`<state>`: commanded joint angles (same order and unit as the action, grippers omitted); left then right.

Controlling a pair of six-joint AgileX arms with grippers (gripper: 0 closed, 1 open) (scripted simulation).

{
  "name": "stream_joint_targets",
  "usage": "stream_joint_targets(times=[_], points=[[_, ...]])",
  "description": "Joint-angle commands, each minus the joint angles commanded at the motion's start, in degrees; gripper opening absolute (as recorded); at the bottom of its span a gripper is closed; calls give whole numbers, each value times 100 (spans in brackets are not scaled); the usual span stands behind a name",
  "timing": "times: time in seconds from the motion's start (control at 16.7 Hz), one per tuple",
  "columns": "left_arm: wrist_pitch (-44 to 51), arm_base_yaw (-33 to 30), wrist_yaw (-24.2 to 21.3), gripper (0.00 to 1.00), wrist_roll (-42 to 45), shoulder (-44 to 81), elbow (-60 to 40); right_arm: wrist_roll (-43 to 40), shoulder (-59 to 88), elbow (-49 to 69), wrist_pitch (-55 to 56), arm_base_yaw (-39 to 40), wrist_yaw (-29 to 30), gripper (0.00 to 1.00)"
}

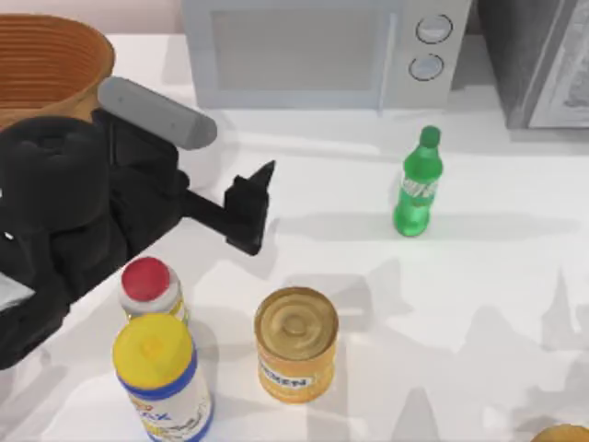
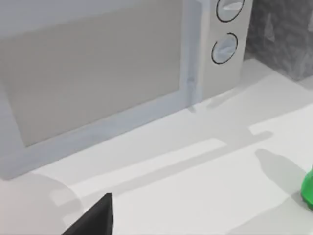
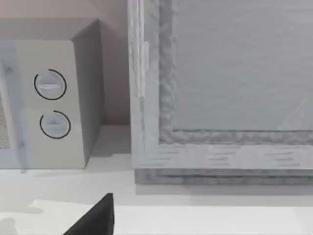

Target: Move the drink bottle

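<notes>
Approach matters now: my left end effector (image 1: 250, 214) hovers mid-counter, its opening beyond what I can tell, well apart from the drink bottle (image 1: 419, 184) upright near the microwave (image 1: 322, 51) at the back edge, so I'd come in level at its label.

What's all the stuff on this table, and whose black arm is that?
drink bottle: one, green, standing right of centre
microwave: one, grey-white, back centre
basket: one, orange-brown, back left corner
red-capped bottle: one, white, front left
canister: one, yellow lid and blue rim, front left, in front of the red-capped bottle
can: one, gold, front centre
grey cabinet: one, back right
table: one, white
left gripper: one, black, left of centre, apart from the drink bottle
</notes>
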<state>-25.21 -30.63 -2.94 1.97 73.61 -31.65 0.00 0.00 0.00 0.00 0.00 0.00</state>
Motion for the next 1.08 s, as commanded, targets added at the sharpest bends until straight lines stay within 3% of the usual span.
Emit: stream_joint_targets(times=[0.24, 0.48, 1.08], points=[[-788, -779, -44, 100, -8, 2149, -963, 0, 0, 0, 0, 0, 0, 100], [-1253, -1225, -26, 100, -11, 3360, -1532, 0, 0, 0, 0, 0, 0, 100], [-1267, -1313, -8, 100, -13, 3705, -1824, 0, 0, 0, 0, 0, 0, 100]])
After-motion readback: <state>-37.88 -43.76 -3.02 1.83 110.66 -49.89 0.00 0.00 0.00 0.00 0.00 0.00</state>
